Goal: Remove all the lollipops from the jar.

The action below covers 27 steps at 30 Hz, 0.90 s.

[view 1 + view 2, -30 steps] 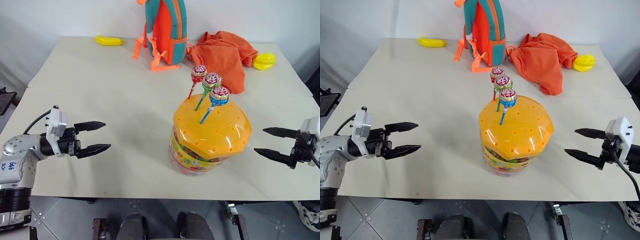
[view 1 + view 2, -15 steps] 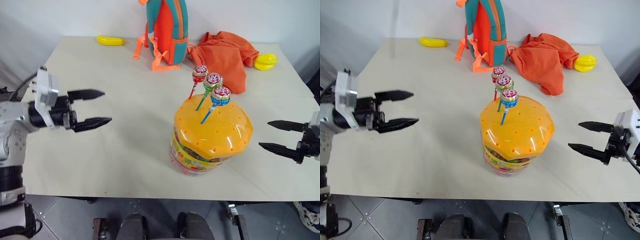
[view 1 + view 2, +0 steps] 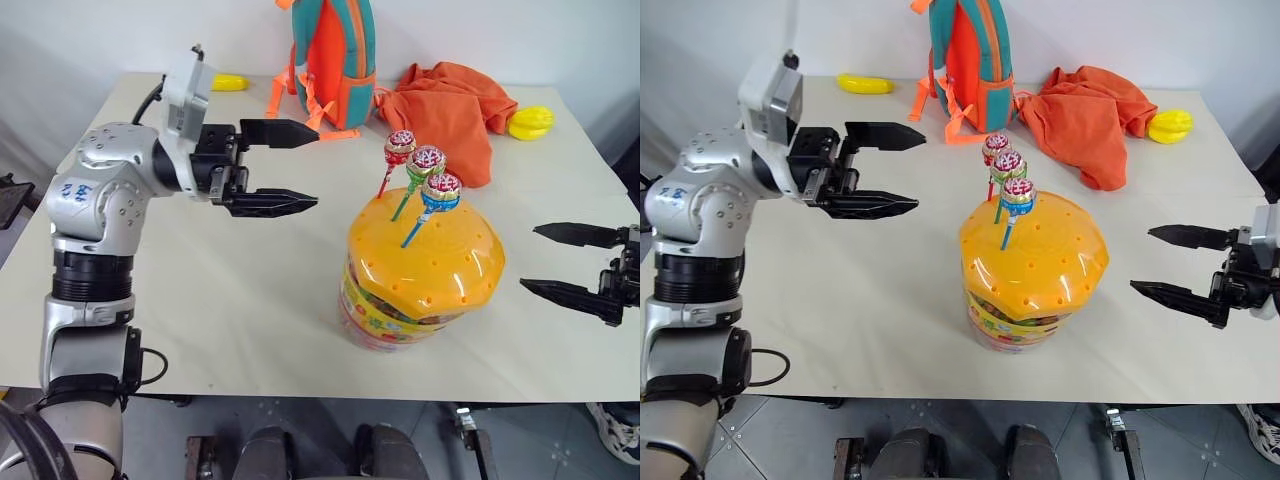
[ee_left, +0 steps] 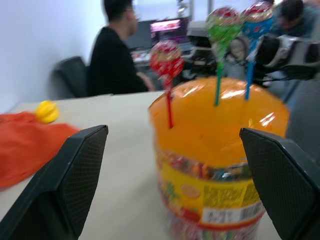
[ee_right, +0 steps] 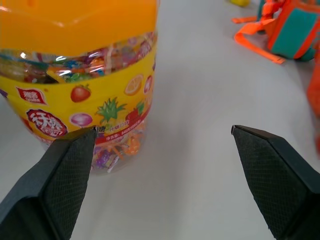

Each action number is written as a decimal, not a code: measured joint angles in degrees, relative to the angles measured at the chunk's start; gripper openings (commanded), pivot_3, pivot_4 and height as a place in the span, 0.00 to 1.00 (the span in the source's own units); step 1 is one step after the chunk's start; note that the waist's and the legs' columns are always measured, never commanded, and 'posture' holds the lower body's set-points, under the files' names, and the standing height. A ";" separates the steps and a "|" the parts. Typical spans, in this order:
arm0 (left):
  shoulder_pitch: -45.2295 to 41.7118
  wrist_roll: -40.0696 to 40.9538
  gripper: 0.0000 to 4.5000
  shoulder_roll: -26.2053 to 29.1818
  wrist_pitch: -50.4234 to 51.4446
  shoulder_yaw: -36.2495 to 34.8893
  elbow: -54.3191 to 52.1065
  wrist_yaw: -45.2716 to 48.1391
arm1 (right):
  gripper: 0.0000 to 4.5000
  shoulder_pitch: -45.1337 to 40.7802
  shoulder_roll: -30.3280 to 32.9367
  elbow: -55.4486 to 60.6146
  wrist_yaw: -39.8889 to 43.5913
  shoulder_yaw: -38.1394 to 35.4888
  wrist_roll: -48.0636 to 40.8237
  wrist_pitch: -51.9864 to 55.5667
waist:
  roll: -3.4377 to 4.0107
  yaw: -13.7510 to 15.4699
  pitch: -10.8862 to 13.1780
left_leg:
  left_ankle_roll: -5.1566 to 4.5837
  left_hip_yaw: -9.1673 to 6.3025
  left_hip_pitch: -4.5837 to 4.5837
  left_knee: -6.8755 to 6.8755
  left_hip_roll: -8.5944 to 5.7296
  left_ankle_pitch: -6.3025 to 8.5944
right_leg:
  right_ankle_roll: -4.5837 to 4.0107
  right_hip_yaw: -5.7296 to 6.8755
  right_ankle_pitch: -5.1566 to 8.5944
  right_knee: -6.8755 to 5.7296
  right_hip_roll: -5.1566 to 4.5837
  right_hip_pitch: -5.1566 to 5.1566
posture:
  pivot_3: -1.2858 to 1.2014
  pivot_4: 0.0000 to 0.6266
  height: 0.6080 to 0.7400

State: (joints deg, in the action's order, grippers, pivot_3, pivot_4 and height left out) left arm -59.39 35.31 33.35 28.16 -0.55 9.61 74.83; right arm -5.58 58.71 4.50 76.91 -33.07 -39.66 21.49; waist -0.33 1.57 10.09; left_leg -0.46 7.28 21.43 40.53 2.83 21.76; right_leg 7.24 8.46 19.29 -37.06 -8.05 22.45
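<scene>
Jar: the jar [image 3: 422, 277] stands on the table [image 3: 230, 280] between the 2 pincers, nearer the right one, lid on, label band facing the robot.
Lollipops: all 3 lollipops [image 3: 422, 172] stand upright in holes in the orange lid, in a tight row; none is out yet. The red one [image 3: 397, 147] is the closest to the left pincer, then the green [image 3: 424, 161], then the blue [image 3: 441, 190].
Left pincer: the left pincer [image 3: 300, 167] is spread wide and empty, held level above the table and aimed sideways at the candy heads, with a clear gap to them.
Right pincer: the right pincer [image 3: 560, 262] is also wide and empty, beside the jar at about label height, apart from it.
Step in hand: by my reading, the left pincer is lining up on the red lollipop.
Risk 1: the 3 heads sit nearly touching, so wide fingers closing there could catch 2 at once or knock a neighbour askew.
Risk 2: a sideways pull instead of a straight lift could bend the thin stick or jam it in its hole.
Risk 3: nothing holds the jar, so a tight stick could drag or tip it.
Behind: a backpack [image 3: 334, 55], an orange cloth [image 3: 447, 105] and 2 yellow toys [image 3: 529, 121] lie well beyond both pincers.
</scene>
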 measured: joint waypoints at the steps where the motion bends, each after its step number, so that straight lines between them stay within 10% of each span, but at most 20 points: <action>1: -0.90 -0.67 1.00 -1.11 -0.43 0.78 1.14 -0.02 | 1.00 0.30 -0.07 0.24 -0.43 -0.57 -0.06 0.08 | -0.01 0.07 0.00 | 0.00 -0.02 0.04 0.02 0.00 0.00 | 0.00 0.02 0.00 0.00 0.00 -0.01 | 0.52 0.24 1.00; 18: -9.90 -6.65 1.00 -13.23 -2.56 5.12 16.82 2.37 | 1.00 13.60 -4.94 19.98 -7.91 -16.78 -16.12 11.60 | -0.08 0.12 0.05 | -0.01 -0.25 0.17 0.12 -0.03 0.00 | 0.01 0.16 0.00 0.01 0.00 -0.02 | 0.52 0.24 1.00; 27: -9.93 -7.69 0.46 -15.05 -2.79 5.68 18.35 4.42 | 1.00 13.83 -5.20 21.05 -10.80 -17.32 -16.28 11.12 | -0.09 0.08 0.05 | -0.01 -0.28 0.18 0.13 -0.03 0.00 | 0.01 0.16 0.00 0.02 0.00 -0.02 | 0.52 0.24 1.00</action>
State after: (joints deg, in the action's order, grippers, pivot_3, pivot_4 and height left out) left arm -69.32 27.62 18.30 25.38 5.13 27.97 79.24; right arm 8.25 53.51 25.54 66.11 -50.39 -55.94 32.61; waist -0.41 1.66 10.14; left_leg -0.47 7.00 21.61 40.66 2.80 21.76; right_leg 7.25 8.63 19.28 -37.04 -8.05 22.43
